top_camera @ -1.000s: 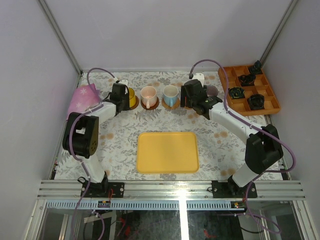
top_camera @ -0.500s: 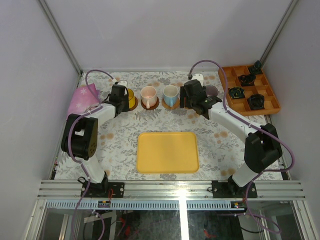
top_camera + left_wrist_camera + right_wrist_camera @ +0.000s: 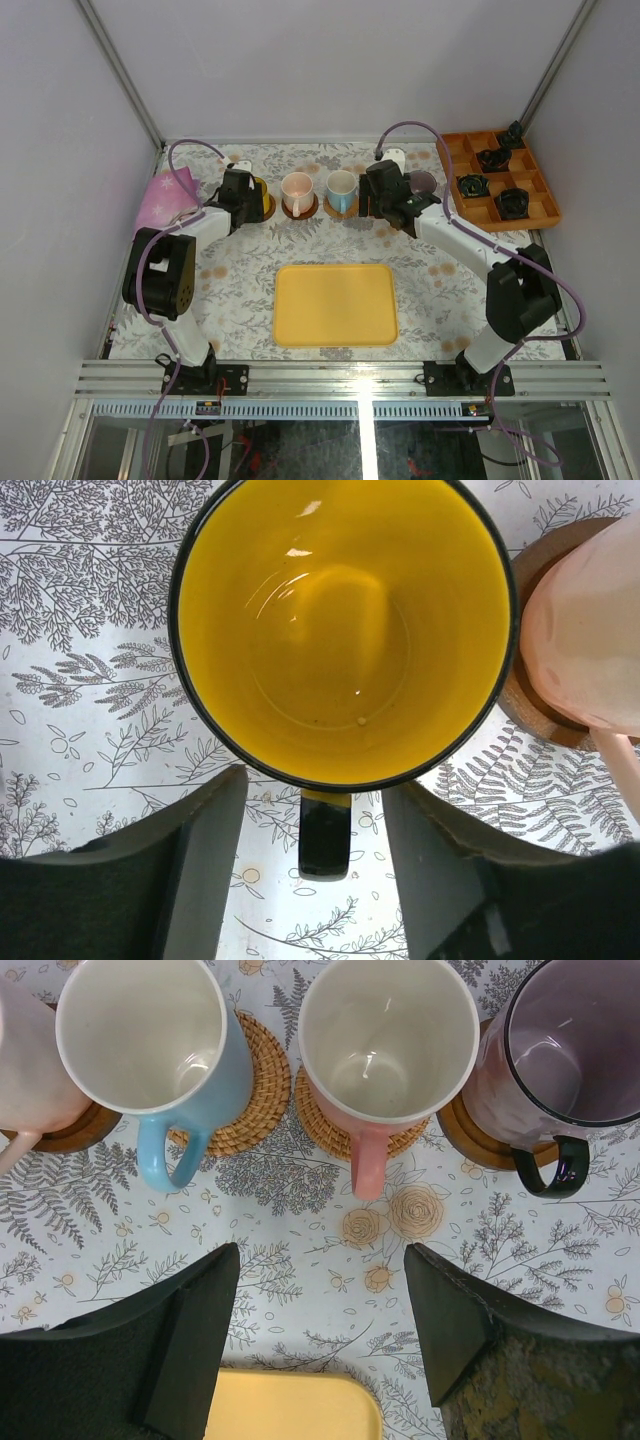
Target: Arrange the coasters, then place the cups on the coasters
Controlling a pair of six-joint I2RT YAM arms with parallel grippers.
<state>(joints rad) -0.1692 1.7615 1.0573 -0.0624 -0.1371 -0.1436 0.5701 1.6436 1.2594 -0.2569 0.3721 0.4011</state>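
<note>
In the left wrist view the yellow cup [image 3: 345, 630] fills the upper middle of the frame, so whatever lies beneath it is hidden. Its dark handle [image 3: 325, 830] points back between the fingers of my left gripper [image 3: 315, 800], which is open with a gap on both sides. Beside it stands the pale pink cup [image 3: 590, 630] on a coaster [image 3: 530, 710]. My right gripper [image 3: 322, 1260] hangs open above bare cloth. Ahead of it are the blue cup [image 3: 140, 1030], salmon cup [image 3: 388, 1035] and mauve cup [image 3: 575, 1040], each on a coaster [image 3: 255, 1080].
A yellow tray [image 3: 335, 304] lies mid-table, just behind my right fingers. A brown compartment tray [image 3: 545, 205] with black gadgets [image 3: 514, 203] sits at the back right. A pink cloth [image 3: 165, 195] lies at the back left by the wall.
My left gripper has opened and let go of the yellow cup's handle. The right arm has barely moved.
</note>
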